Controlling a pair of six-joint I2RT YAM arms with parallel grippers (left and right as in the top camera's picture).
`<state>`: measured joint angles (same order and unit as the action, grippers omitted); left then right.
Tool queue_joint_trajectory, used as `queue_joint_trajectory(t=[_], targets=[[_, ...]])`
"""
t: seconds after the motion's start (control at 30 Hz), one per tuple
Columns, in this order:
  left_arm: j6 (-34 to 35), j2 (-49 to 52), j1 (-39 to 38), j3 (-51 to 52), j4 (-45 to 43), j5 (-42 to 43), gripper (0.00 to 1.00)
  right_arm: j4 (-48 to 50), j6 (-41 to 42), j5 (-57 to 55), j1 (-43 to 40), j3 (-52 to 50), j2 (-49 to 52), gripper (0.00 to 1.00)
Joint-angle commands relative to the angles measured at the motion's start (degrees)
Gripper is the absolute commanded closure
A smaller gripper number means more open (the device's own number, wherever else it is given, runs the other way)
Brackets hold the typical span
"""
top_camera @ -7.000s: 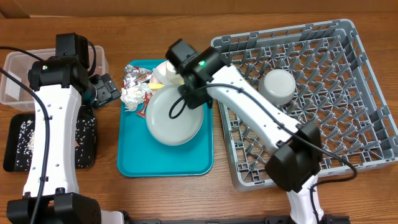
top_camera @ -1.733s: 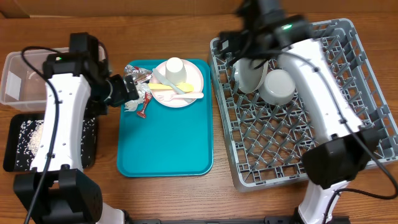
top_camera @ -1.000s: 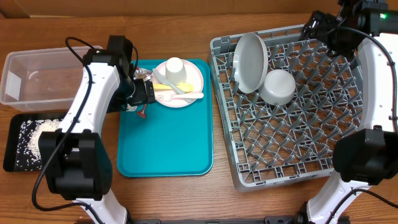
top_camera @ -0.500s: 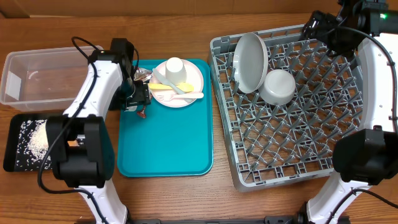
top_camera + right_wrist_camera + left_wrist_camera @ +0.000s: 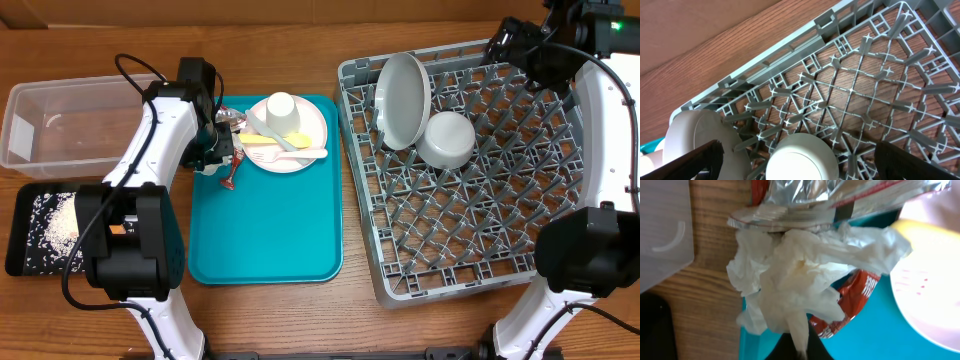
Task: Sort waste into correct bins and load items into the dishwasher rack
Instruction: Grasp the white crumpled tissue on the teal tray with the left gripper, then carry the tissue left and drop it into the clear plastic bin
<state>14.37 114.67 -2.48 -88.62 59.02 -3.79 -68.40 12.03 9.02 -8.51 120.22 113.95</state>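
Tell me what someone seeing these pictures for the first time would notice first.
The big grey dishwasher rack fills the right side, with a grey-white plate leaning on edge in its far left corner and a white bowl beside it. On the left, the left gripper is pinched on a crumpled white napkin at the far left edge of the teal tray.

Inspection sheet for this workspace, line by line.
Surface: wooden table, teal tray on it.
Job's things: grey plate and bowl in the rack; pink plate with cup and utensils on the teal tray; rice in the black tray; clear tub behind it.
Clutter: nothing seen.
End effectors: left end effector shut on the napkin, beside foil and red sachet; right end effector open over the rack.
Cables: black cables along both arms.
Surroundings: nothing seen.
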Motion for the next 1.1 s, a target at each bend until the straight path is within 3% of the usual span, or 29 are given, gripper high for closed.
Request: queue_joint_trajectory(t=[0.0,0.53,0.83,1.07], targets=[[0.00,0.37,0.22,0.00,1.86,-0.85,0.96,0.22,0.39,0.02,0.09,1.33,-1.75,0.00],[2.73,-5.90,0.22,-17.33,20.57,5.33,0.96,0.20,0.39,0.00,0.09,1.33,-1.75,0.00],[1.97,-6.43,1.07,-27.93,21.97,3.21,0.96,0.22,0.39,0.00,0.09,1.33,-1.75,0.00],[2.62,-6.43,9.53,-35.04,20.09,1.90,0.96,0.22,0.39,0.00,0.09,1.33,-1.75,0.00]])
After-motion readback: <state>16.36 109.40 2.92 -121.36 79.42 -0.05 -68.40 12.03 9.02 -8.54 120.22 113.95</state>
